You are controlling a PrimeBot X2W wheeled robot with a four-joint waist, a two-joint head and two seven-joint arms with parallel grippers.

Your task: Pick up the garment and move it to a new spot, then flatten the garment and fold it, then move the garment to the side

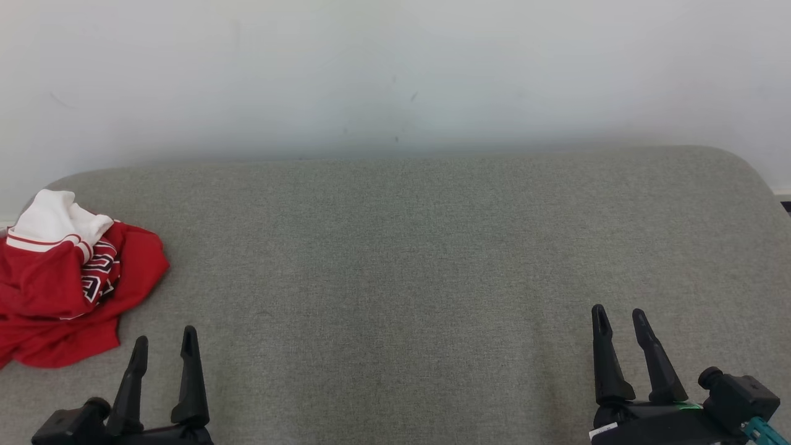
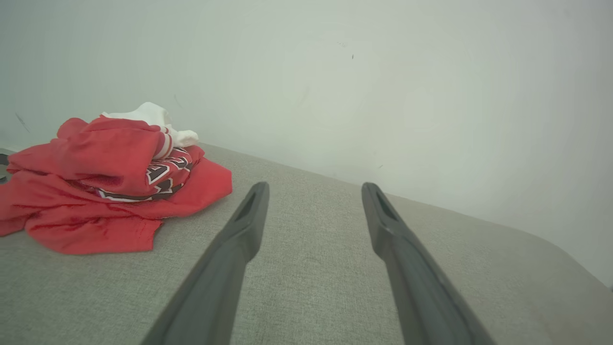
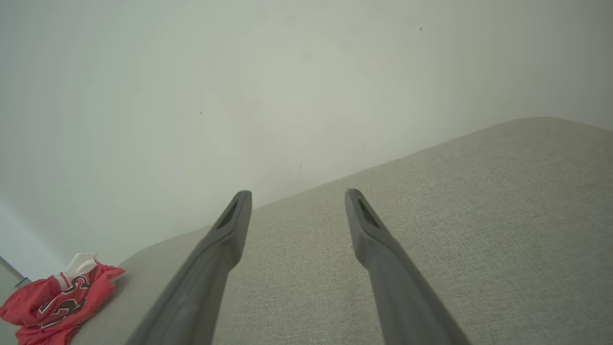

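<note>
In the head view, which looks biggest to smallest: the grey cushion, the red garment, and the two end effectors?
1. grey cushion
2. red garment
3. left end effector and right end effector: look alike, so unranked.

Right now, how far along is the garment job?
Nothing looks done: the garment lies crumpled at the left edge of the cushion. Nothing is in hand: the left gripper and right gripper are open and empty, clear of the garment. Left to do: pick it up, move it, flatten, fold, set it aside.
</note>
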